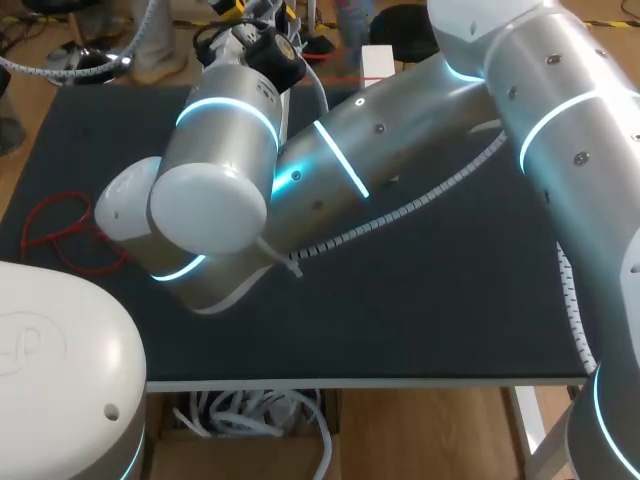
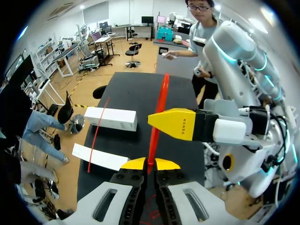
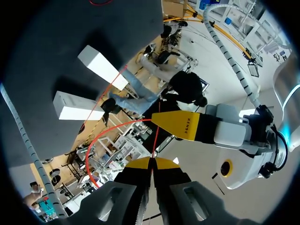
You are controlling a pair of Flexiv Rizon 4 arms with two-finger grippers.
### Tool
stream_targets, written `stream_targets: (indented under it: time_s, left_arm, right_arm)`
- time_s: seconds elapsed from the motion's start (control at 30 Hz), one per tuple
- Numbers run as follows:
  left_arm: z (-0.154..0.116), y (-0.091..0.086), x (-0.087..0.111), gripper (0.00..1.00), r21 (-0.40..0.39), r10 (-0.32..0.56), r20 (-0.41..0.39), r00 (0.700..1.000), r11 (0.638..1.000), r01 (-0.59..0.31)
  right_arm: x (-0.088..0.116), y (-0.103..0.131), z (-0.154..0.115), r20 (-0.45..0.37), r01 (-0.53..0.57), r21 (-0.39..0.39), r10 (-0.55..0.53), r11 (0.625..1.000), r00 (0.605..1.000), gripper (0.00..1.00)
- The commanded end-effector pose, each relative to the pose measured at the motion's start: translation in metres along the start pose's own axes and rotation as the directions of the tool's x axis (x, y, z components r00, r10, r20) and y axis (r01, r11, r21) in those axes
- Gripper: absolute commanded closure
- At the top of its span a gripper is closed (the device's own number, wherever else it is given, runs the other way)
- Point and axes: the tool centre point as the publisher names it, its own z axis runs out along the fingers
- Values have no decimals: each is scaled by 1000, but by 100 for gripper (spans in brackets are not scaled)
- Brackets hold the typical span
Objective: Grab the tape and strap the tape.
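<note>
Table (image 1: pixel 430 300): a black mat; I see both my arms crossing over its middle.
Left gripper (image 2: pixel 150 164): clenched on the red tape (image 2: pixel 159 108), which runs from its tips toward 12 o'clock.
Right gripper (image 3: pixel 152 163): tips pinched together on a thin strand of the red tape.
Far white box (image 2: pixel 111 118): on the mat, 10 o'clock from my left gripper.
Near white box (image 2: pixel 100 157): just beside it, closer in.
Red loops (image 1: pixel 60 225): lying loose at the table's 9 o'clock in the head view.

Bright, even overhead light. Matte table (image 1: pixel 450 300) reads dark; soft highlights on left arm (image 1: pixel 210 200) and right arm (image 1: pixel 560 90) shells, cyan rings glowing. Shadow patch on table by box (image 3: pixel 101 65). Tape (image 2: pixel 162 93) well lit in both wrist views
</note>
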Motion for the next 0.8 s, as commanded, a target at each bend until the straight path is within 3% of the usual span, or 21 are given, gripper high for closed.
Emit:
stream_targets:
  time_s: [0.03,0.8]
  left_arm:
    - [-1,-1,0,100,-4,0,-2,1000,1000,0]
    - [-1,-1,0,100,-4,0,-2,1000,1000,0]
  right_arm:
    - [-1,-1,2,-3,6,4,-6,1000,1000,100]
    - [-4,17,4,-2,5,-29,-5,1000,1000,100]
